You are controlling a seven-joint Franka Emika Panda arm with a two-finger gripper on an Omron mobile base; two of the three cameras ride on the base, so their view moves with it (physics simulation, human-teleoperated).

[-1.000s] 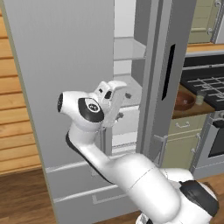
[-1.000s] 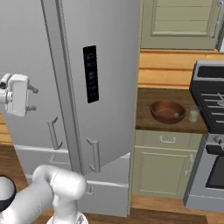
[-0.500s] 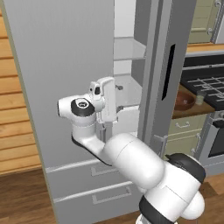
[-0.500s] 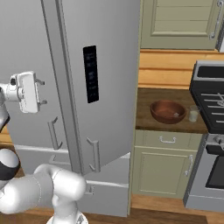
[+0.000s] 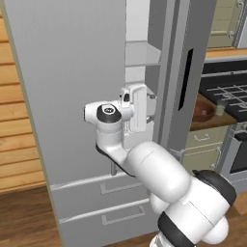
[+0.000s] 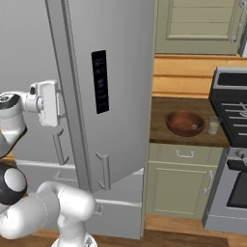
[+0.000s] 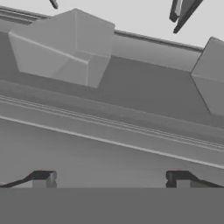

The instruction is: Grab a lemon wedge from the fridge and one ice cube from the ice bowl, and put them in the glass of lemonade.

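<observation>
One fridge [image 6: 120, 72], door ajar; one ice bowl [image 6: 185, 122]; one glass of lemonade [image 6: 212, 125]; jaws spread, empty.

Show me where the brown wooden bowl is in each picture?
Left base view: the ice bowl sits at the right edge, on the counter past the fridge.
Right base view: the bowl is right of middle on that counter, beside the glass of lemonade.
Hand view: not in it.
Shared landmark: the fridge's black dispenser panel.
</observation>
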